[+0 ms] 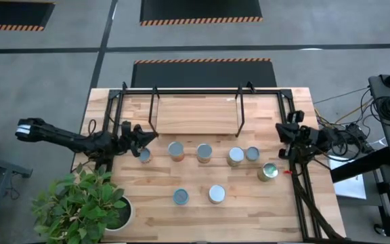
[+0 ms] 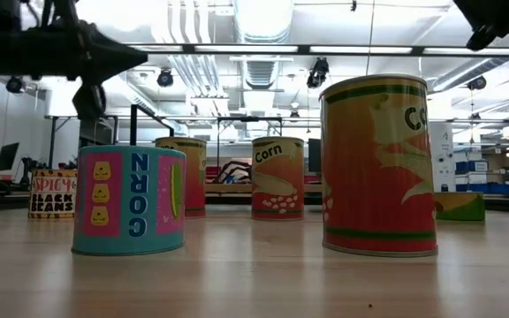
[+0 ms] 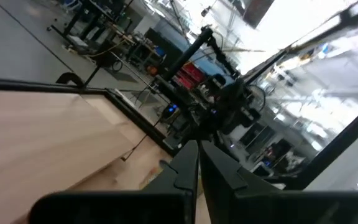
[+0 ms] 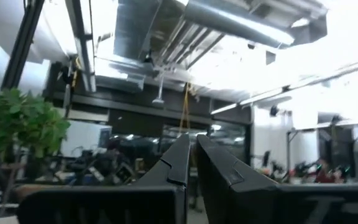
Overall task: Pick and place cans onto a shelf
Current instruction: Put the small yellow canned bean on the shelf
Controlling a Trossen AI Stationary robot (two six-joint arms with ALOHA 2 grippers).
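Eight cans (image 1: 204,153) stand on the table (image 1: 202,217), at six o'clock of the empty shelf (image 1: 195,112). Labels read "CORN" (image 2: 131,201), "Corn" (image 2: 277,178) and "SPICY BLACK BEANS" (image 2: 53,194). Left gripper (image 1: 147,139) and right gripper (image 1: 281,129) are both closed, holding nothing, at nine and three o'clock.

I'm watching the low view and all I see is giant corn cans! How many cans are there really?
Observer: From above I count eight cans, all standing on the table.
Kid: Did any get on the shelf yet?
Observer: No. The shelf sits at the table's far edge and no can is on it.
Kid: Where are the claws?
Observer: The left claw is by the leftmost can, and the right claw is near the shelf's right end. Both are shut and holding nothing.
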